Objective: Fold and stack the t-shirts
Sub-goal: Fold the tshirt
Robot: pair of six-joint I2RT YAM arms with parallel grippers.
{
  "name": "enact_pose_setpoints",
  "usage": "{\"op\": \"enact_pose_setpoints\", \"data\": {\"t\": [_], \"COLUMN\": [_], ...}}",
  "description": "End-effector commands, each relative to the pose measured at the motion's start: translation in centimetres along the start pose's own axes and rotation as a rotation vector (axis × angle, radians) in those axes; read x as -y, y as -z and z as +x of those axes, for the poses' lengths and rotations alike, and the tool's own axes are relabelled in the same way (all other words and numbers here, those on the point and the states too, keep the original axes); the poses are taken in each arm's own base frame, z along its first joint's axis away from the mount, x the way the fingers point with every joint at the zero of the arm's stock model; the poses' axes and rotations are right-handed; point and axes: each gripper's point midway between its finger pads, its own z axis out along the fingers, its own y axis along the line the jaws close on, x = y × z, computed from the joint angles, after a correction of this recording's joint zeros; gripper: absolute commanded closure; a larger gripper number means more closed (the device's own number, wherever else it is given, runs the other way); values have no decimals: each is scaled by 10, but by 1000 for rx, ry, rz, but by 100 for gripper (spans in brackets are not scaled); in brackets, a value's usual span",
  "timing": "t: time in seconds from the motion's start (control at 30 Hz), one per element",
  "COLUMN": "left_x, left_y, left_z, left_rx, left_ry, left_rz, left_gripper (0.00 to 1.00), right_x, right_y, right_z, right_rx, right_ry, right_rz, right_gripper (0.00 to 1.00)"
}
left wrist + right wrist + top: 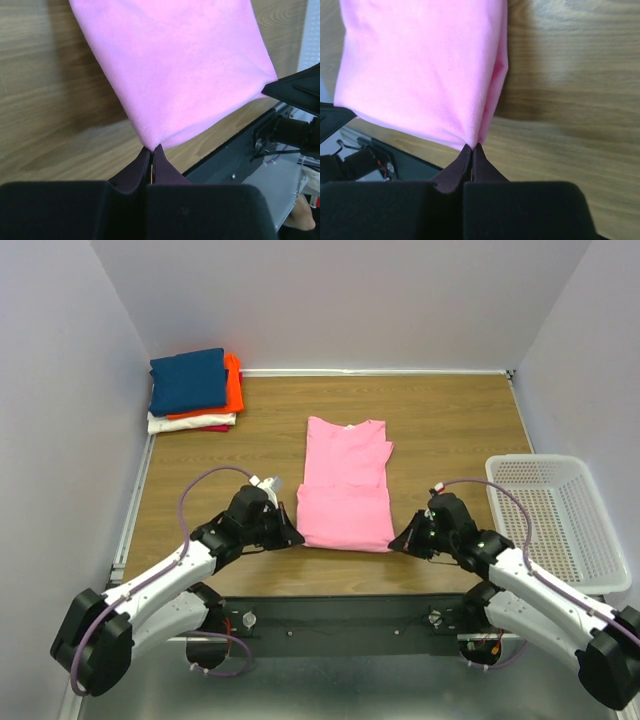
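A wooden desk sits between pale walls. The pink t-shirt lies at the middle of the top view, folded lengthwise into a narrow strip, with its collar toward the upper edge and its hem toward the lower edge. The left hand is pinched shut on the lower-left hem corner. The right hand is pinched shut on the lower-right corner, so the shirt spans the gap between them and runs up the frame. In each wrist view the fingers press together at bottom centre, with the pink corner caught at their tips and the cloth fanning upward. A stack of folded t-shirts, navy over orange, white and red, lies at upper left, well apart from both hands. A white mesh basket stands at the right edge.
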Motion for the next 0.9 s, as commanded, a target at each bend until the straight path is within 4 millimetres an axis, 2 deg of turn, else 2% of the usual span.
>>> {"op": "enact_pose_setpoints", "data": {"t": [0.0,0.17,0.33,0.57,0.6,0.63,0.67,0.7,0.77,0.8,0.83,0.87], "left_x": [2,9,11,16,18,28,28,40,39,52,55,44], "left_y": [11,19,16,9,9,12,10,13,7,9,8,-2], "left_z": [13,6,0,-6,-10,-20,-25,-41,-59,-79,-91,-108], "left_rx": [-15,22,19,20,25,46,51,83,94,117,119,109], "left_ry": [52,46,22,4,-11,-28,-48,-70,-82,-121,-130,-105], "left_rz": [17,30,17,31,31,46,31,44,16,39,46,13], "left_gripper": [100,100,100,100,100,100,100,100,100,100,100,100], "right_x": [4,-7,-11,-2,-8,-10,-22,-27,-31,-46,-50,-61], "right_y": [16,34,34,28,29,30,36,35,35,33,28,27], "right_z": [13,3,-4,-12,-18,-25,-39,-47,-71,-92,-103,-117], "right_rx": [-30,23,27,45,59,88,129,143,203,239,246,263], "right_ry": [-12,8,38,75,86,96,119,133,180,195,209,241], "right_rz": [-6,-38,-20,44,43,54,41,57,116,146,172,180], "right_gripper": [100,99,100,99,100,100,100,100,99,99,99,99]}}
